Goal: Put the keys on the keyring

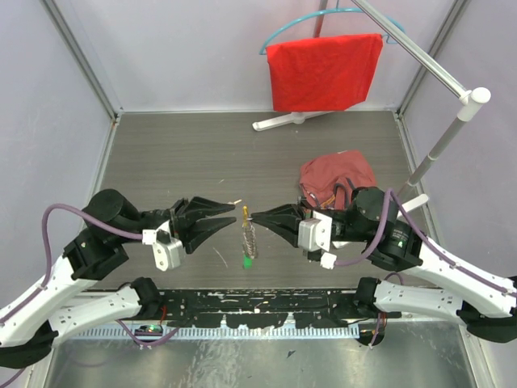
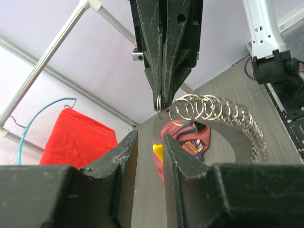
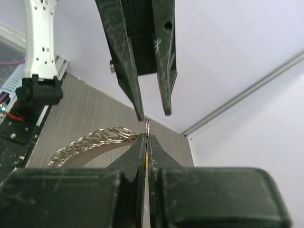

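Between the facing end effectors, the keyring [image 1: 250, 234] is held by one end ring.
The right end effector [image 1: 260, 217] is clamped on that ring at its very tips. The left end effector [image 1: 237, 211], just opposite, stands apart and empty. From the pinch the chain runs lengthwise toward the near table [image 1: 161, 153] edge, green key [image 1: 247, 260] nearest. Such a thin grip could slip if the left one nudges the ring, I'd say.

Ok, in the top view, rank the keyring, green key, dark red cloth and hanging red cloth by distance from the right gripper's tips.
From the right gripper:
1. keyring, pinched at its tips, mid-table.
2. green key, at the chain's end nearer the arm bases.
3. dark red cloth, farther back on the right.
4. hanging red cloth, at the back.
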Controlling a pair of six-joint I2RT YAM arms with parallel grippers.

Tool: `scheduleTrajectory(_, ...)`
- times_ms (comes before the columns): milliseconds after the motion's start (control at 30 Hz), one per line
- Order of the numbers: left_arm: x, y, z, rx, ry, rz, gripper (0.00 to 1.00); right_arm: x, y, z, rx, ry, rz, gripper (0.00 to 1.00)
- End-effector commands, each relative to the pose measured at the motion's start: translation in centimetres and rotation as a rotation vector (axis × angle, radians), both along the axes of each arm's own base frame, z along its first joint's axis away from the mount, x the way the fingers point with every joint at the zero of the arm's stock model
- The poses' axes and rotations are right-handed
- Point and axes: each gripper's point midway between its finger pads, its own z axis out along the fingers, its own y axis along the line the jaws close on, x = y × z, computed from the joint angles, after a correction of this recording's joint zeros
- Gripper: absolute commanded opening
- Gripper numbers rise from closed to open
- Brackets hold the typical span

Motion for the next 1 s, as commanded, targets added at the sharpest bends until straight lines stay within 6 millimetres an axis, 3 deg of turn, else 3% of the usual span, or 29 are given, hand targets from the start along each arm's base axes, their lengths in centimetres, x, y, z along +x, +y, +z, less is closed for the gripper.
scheduleTrajectory(0,-1.2,-0.2,2.5,-0.145,0.032,-0.063,0.34,-1.7,-0.9,4.5,0.183,-0.033,0.066,0.09)
scheduleTrajectory(100,-1.4,-0.4,2.6,-0.171,0.046,-0.08,0.34,-2.0,-0.9,5.1,0.212,-0.029,0.08,0.09)
scheduleTrajectory(200,-1.4,-0.6,3.1,-0.205,0.051,-0.095,0.33,-2.2,-0.7,5.4,0.217,-0.033,0.094,0.01)
scheduleTrajectory(967,-3.6,-1.6,4.6,-0.289,0.083,-0.265,0.29,-3.3,-0.5,6.3,0.25,-0.048,0.164,0.01)
